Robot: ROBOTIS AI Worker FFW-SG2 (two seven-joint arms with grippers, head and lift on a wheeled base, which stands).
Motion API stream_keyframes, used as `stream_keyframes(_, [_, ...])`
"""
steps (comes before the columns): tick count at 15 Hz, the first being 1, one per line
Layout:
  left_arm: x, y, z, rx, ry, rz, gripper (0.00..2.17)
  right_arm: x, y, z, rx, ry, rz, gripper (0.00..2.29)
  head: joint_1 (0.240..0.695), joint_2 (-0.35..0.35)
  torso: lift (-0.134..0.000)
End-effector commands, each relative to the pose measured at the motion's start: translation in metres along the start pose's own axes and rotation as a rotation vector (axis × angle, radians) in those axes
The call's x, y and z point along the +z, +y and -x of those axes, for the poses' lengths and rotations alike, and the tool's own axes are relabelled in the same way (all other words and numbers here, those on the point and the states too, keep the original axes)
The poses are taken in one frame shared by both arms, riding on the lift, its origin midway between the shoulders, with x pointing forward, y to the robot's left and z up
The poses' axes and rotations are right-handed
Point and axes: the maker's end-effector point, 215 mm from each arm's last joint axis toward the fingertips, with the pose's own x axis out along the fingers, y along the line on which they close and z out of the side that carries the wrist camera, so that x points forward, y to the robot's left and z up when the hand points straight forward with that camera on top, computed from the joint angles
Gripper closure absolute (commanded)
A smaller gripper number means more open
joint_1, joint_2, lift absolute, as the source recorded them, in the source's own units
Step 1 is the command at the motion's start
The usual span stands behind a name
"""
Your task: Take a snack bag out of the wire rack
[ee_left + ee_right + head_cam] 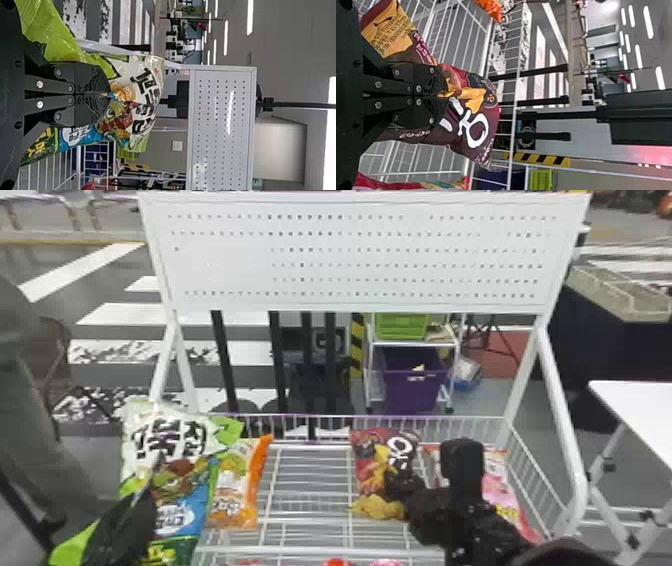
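At the right gripper (445, 95): closed on the maroon bag (472, 126), face foil bunched at the tips; a fold likely gives flat fingers better purchase than the plump body.
Maroon bag: around the right tips, within the rack's outline. Contact with the wires below: cannot tell.
At the left gripper (107, 94): closed narrow on the white-green bag (138, 71), midway on its face.
White-green bag: roughly upright around the left tips, by the rack's left side; a mid-face hold probably limits tipping.
Orange bag (227, 490): just beside the white-green one, inward of the left gripper.
Pink bag (502, 495): right of the right gripper, partly behind that arm.
Wire rack (425, 418): below the right gripper, inward of the left; open top, presumably for reaching in from above.
Step in hand: judged to be lifting out; raising well up would help lower ends clear the rim.
Board (360, 255): beyond both grippers, above the back rim, perhaps for hanging goods.
Purple bin (412, 390): farther off, beyond the right gripper.
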Motion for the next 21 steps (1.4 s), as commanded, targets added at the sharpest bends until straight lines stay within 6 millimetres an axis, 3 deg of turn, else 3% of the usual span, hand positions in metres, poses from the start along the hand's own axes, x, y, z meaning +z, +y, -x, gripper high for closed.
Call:
stream_keyframes(1, [0.001, -0.001, 0.001, -0.003, 0.000, 0.000, 2.07, 0.029, 0.003, 0.033, 0.000, -0.077, 0.013, 2.25, 0.499, 0.000, 0.000])
stream_keyframes(4, [0.003, -0.004, 0.002, -0.009, -0.003, 0.001, 2.07, 0.047, -0.016, 0.093, -0.047, -0.148, 0.029, 2.25, 0.499, 0.000, 0.000])
stream_keyframes(8, [0.005, -0.012, 0.000, -0.026, -0.008, 0.008, 2.07, 0.045, -0.050, 0.174, -0.135, -0.236, 0.009, 2.25, 0.499, 0.000, 0.000])
stream_keyframes(13, [0.007, -0.014, 0.000, -0.028, -0.014, 0.011, 2.07, 0.047, -0.068, 0.258, -0.200, -0.378, -0.019, 2.25, 0.499, 0.000, 0.000])
stream_keyframes(15, [0.007, -0.014, 0.000, -0.028, -0.011, 0.009, 2.07, 0.039, -0.067, 0.277, -0.219, -0.378, -0.001, 2.25, 0.499, 0.000, 0.000])
stream_keyframes(18, [0.008, -0.015, 0.001, -0.030, -0.013, 0.012, 2.07, 0.028, -0.067, 0.283, -0.230, -0.366, 0.002, 2.25, 0.499, 0.000, 0.000])
stream_keyframes(21, [0.008, -0.017, 0.002, -0.032, -0.012, 0.014, 2.07, 0.030, -0.066, 0.285, -0.232, -0.369, 0.011, 2.25, 0.499, 0.000, 0.000])
